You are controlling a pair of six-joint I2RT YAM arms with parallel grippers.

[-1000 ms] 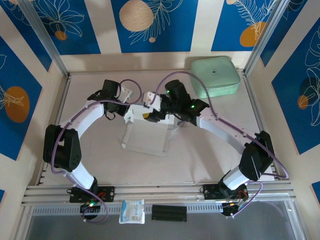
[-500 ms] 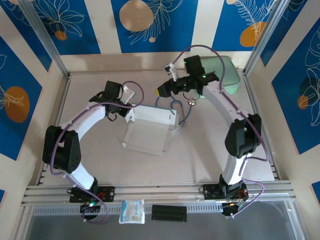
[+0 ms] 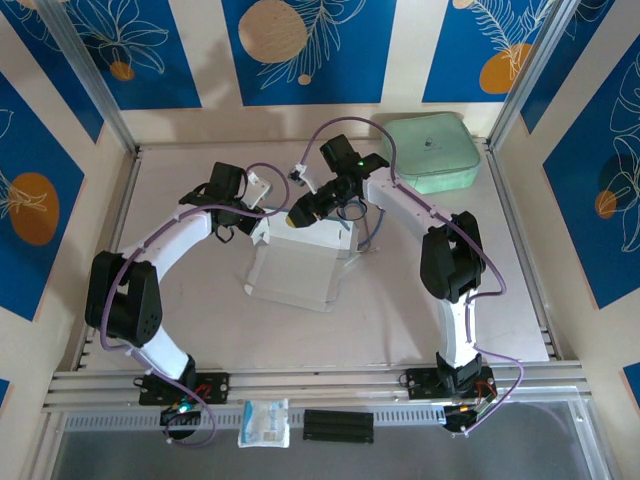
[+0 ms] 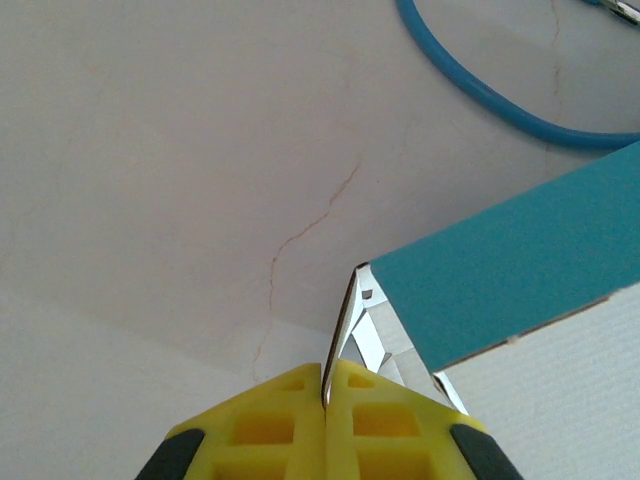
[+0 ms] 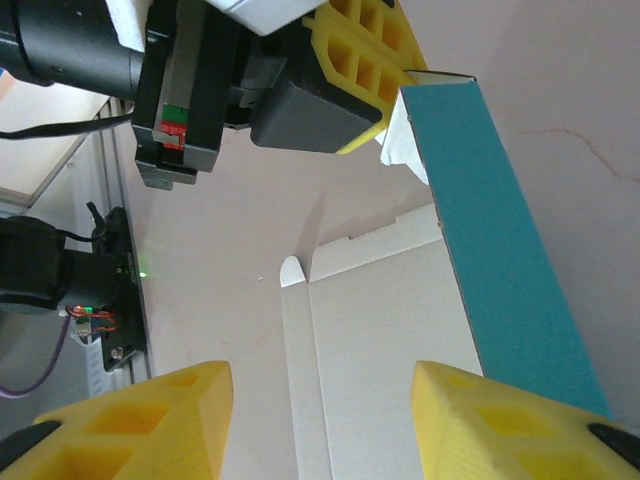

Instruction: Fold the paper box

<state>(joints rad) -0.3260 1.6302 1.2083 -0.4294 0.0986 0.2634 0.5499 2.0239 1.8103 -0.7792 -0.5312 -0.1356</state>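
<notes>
The left claw [image 4: 326,385] is clamped on a thin corner flap of the paper box [image 4: 500,265]. Its yellow fingers [image 4: 270,430] are pressed together, with the card edge pinched between them. The right claw [image 5: 320,400] is held open above the box, its two fingers [image 5: 140,415] set well apart with nothing gripped. Beyond them the grey-white inner panel and an upright sky-blue wall of the box are seen. The box is found near the middle of the worktop [image 3: 380,320], partly folded, its far edge raised between the two claws. A blue cable [image 4: 480,95] is laid on the worktop just beyond the box. A mint-green case [image 3: 430,152] is set at the far right corner.
</notes>
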